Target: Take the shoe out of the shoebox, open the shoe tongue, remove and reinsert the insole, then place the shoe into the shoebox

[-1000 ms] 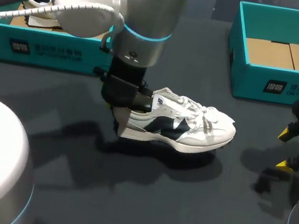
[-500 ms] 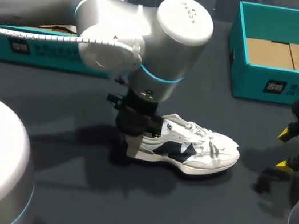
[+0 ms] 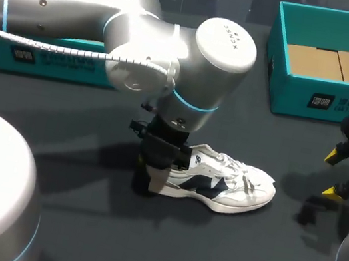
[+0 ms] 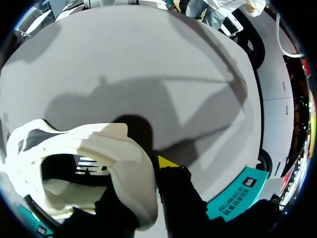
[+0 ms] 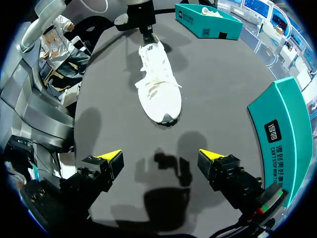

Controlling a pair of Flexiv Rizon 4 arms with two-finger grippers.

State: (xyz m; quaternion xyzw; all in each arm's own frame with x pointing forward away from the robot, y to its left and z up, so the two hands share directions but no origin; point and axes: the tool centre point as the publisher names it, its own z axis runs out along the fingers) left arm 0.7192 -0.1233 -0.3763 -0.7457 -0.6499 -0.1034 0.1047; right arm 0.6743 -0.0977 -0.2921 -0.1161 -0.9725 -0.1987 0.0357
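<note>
Left arm bent down, jaws pinching shoe heel

Shoe on the desk at centre, toe toward 3 o'clock, left pincer astride its heel at 9 o'clock, right pincer well apart at 3 o'clock, shoebox at 1 o'clock, second shoebox at 10 o'clock.

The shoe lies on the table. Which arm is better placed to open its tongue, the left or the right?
Right, probably. The right gripper is open and empty beyond the toe of the shoe, while the left gripper holds the heel and can steady it.
</note>
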